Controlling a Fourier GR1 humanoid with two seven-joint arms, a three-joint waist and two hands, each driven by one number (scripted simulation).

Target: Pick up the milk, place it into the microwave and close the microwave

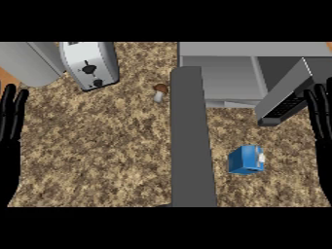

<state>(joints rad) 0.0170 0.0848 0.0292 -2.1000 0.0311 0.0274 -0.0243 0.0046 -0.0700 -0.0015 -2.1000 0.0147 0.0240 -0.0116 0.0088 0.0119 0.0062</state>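
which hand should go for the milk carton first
Right. The milk carton lies on the counter's right part, near the right robot hand. The left robot hand rests open at the far left edge.

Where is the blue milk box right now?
In the head view, the milk carton sits on the counter at the right, in front of the open microwave, near the right hand.

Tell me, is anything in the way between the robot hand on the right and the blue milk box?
Nothing visible. The right robot hand rests open by the edge, and only bare counter lies between it and the milk.
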